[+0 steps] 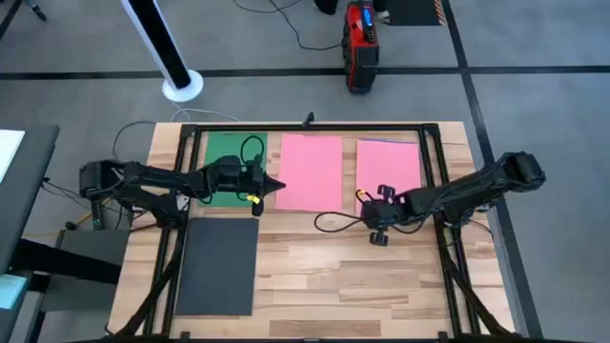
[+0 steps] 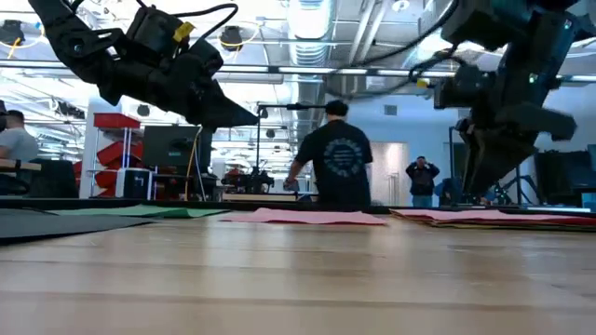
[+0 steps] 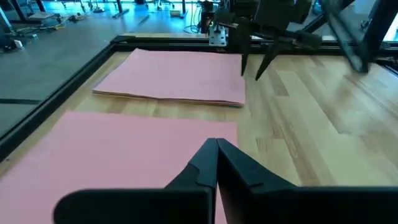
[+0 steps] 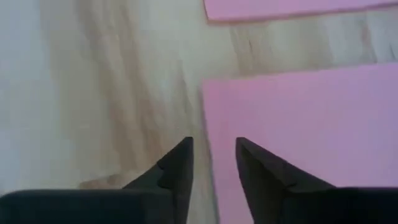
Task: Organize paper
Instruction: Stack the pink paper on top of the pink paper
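Four sheets of paper lie flat on the wooden table: a green one at the far left, a pink one in the middle, another pink one topping a thin stack at the far right, and a dark grey one at the near left. My left gripper is shut and hovers over the middle pink sheet's left edge, well above the table. My right gripper is open, pointing down over the near edge of the right pink sheet, near its near-left corner.
A black frame runs round the table's far and side edges. Bare wood stretches across the near right half. A cable loops above the table near my right gripper. People stand in the room beyond the far edge.
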You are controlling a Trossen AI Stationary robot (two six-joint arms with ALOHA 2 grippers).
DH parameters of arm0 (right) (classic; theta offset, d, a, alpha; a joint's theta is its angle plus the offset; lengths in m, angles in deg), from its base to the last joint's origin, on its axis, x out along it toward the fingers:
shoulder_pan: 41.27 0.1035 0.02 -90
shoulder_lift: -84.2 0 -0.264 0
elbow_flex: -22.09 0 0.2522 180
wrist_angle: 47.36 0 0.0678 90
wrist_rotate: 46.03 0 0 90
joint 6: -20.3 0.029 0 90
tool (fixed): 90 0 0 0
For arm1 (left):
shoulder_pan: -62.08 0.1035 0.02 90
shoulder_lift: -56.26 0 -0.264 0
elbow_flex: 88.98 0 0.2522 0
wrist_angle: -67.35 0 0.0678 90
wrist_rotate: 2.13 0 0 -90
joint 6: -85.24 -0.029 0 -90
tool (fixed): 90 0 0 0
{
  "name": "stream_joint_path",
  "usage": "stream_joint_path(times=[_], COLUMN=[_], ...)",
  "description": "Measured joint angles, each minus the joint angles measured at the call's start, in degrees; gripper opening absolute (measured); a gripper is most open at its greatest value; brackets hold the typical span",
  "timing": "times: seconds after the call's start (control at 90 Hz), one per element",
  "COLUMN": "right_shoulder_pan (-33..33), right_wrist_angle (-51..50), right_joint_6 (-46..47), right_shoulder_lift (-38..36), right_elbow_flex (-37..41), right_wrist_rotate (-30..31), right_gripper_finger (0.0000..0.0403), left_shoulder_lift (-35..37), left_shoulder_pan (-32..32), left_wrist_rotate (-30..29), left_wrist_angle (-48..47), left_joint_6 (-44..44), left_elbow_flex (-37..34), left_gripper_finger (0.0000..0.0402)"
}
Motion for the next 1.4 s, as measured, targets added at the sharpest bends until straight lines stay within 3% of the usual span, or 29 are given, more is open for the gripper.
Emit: stream_joint_path(times=[0.433, 0.567, 0.833, 1.167, 1.4], right_shoulder_pan=[0.17, 0.26, 1.56, 3.67, 3.5], right_wrist_angle=[0.69, 0.72, -0.43, -2.27, 1.56], right_joint_6=[-0.17, 0.01, -0.93, -0.3, -2.09], right_shoulder_lift=[9.78, 9.86, 10.04, 10.01, 9.97], right_elbow_flex=[-0.22, -0.17, -3.37, -8.79, -10.43], right_wrist_rotate=[2.43, 2.38, 3.24, 3.2, 7.42], right_gripper_finger=[0.0149, 0.012, 0.0007, 0.0001, 0.0], left_shoulder_lift=[0.0, 0.0, 0.0, 0.0, 0.0], left_shoulder_pan=[-0.01, 0.0, -0.01, -0.01, -0.01], left_wrist_rotate=[0.02, 0.0, 0.02, 0.02, 0.02], left_wrist_angle=[-0.46, -0.81, -0.79, -0.68, 3.32], left_joint_6=[-1.25, -1.25, -1.01, -0.39, 2.44], left_elbow_flex=[0.0, 0.0, 0.0, 0.0, 0.0], left_gripper_finger=[0.0, 0.0, 0.0, 0.0, 0.0])
